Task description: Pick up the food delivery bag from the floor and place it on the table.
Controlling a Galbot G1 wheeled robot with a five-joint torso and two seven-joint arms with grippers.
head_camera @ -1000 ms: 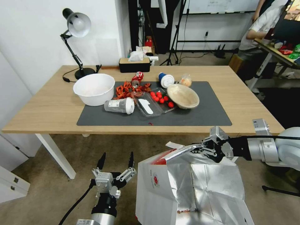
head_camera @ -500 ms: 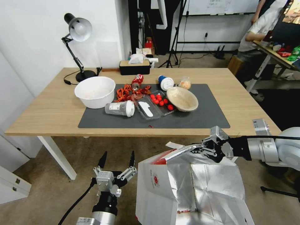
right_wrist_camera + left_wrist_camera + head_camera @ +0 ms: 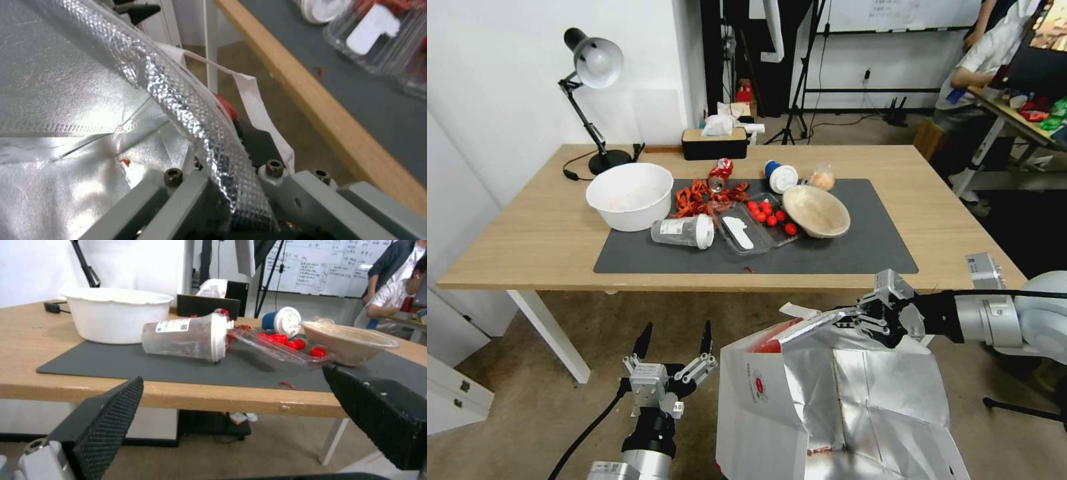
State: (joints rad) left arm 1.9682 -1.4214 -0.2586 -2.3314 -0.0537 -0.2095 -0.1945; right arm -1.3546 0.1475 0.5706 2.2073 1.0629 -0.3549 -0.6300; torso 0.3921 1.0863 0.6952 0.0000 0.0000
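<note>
The food delivery bag (image 3: 760, 407), white with a small red logo and silver foil lining, hangs open in front of the table's (image 3: 534, 247) near edge, above the brown floor (image 3: 554, 393). My right gripper (image 3: 854, 320) is shut on the bag's top foil rim. In the right wrist view the foil rim (image 3: 178, 96) runs into the closed jaws of the right gripper (image 3: 242, 186), and a white strap handle (image 3: 253, 93) hangs beside it. My left gripper (image 3: 674, 343) stands open just left of the bag, below table height. The left gripper (image 3: 232, 376) holds nothing and faces the table edge.
On the dark mat (image 3: 854, 250) lie a white bowl (image 3: 629, 195), a tipped plastic cup (image 3: 684, 231), a clear tray of red fruit (image 3: 760, 220) and a beige bowl (image 3: 816, 211). A desk lamp (image 3: 594, 63) and tissue box (image 3: 714, 141) stand behind. White table leg (image 3: 550, 333) at left.
The whole picture shifted slightly about a second ago, so the camera moved. The bag, the right gripper's hold and the open left gripper look unchanged.
</note>
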